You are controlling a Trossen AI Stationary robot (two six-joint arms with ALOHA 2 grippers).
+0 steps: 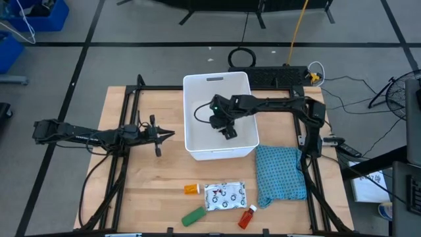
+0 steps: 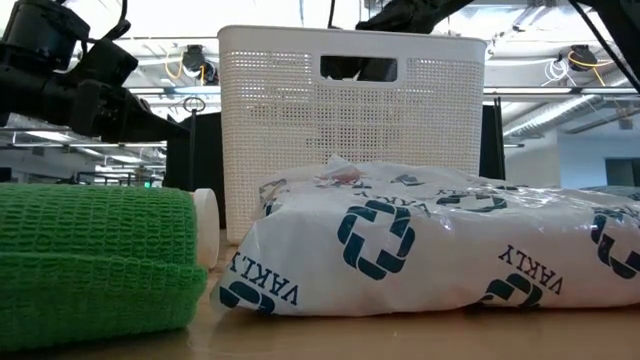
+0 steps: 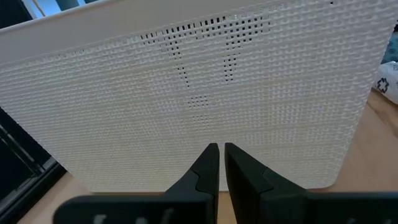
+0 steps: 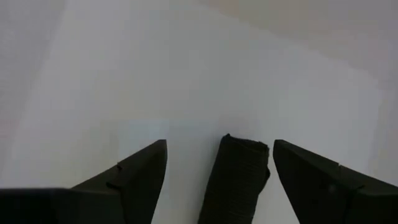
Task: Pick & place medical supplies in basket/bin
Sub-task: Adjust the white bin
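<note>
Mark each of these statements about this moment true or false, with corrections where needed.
1. The right claw is over the inside of the white bin. True.
2. A black item lies between the right claw's open fingers. True.
3. The left claw is wide open. False: its fingers are nearly together, pointing at the bin's wall.
4. The green item is already in the bin. False: it lies on the table near the white pouch.
5. The teal cloth lies left of the bin. False: it lies to the bin's right, nearer the front edge.
</note>
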